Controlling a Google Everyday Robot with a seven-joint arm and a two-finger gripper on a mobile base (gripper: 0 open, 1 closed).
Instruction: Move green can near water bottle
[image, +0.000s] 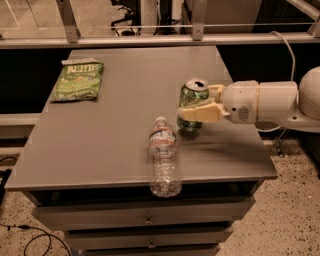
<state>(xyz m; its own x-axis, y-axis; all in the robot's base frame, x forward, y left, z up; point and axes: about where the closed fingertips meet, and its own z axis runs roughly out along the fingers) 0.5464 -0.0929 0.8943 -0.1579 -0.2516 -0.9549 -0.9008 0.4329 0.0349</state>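
Note:
The green can (191, 99) stands upright, silver top and pull-tab showing, at or just above the grey table (115, 140), a little right of the water bottle's cap. My gripper (204, 103) reaches in from the right and is shut on the can, its pale fingers (200, 112) wrapped around the can's side. The water bottle (163, 156) lies on its side near the table's front edge, white cap pointing away, its base overhanging the edge slightly.
A flat green chip bag (78, 80) lies at the table's far left. The white arm (270, 102) extends over the table's right edge. Drawers (147, 219) sit below the tabletop. A metal rail (150, 40) runs behind the table.

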